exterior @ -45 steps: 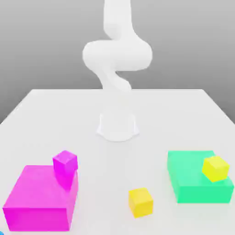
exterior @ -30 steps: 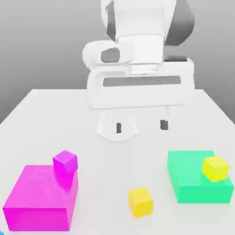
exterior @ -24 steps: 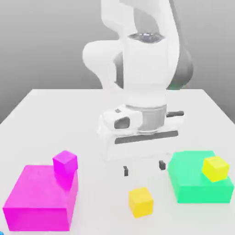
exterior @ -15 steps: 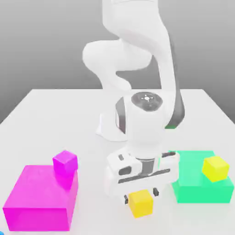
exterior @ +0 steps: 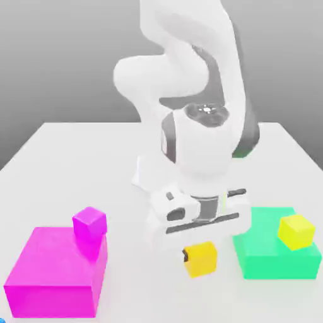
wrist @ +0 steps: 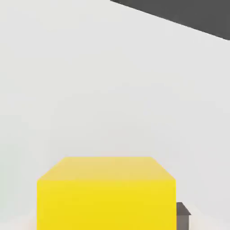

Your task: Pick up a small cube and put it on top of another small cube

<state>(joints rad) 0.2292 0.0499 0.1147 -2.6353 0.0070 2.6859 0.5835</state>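
Observation:
My gripper (exterior: 201, 256) is shut on a small yellow cube (exterior: 202, 262) and holds it just above the table, between the two large blocks. In the hand view that yellow cube (wrist: 106, 193) fills the near part of the picture, with one dark fingertip (wrist: 182, 216) showing against its side. A second small yellow cube (exterior: 296, 231) rests tilted on the green block (exterior: 265, 255) at the exterior view's right. A small magenta cube (exterior: 89, 224) sits on the back corner of the big magenta block (exterior: 53, 272) at the exterior view's left.
The arm's white base (exterior: 148, 175) stands at the middle of the white table (exterior: 76, 164). A sliver of something blue (exterior: 2, 320) shows at the front left corner of the exterior view.
The arm swung down over the yellow cube on the table, closed on it, and has now raised it and carried it slightly toward the exterior view's right.

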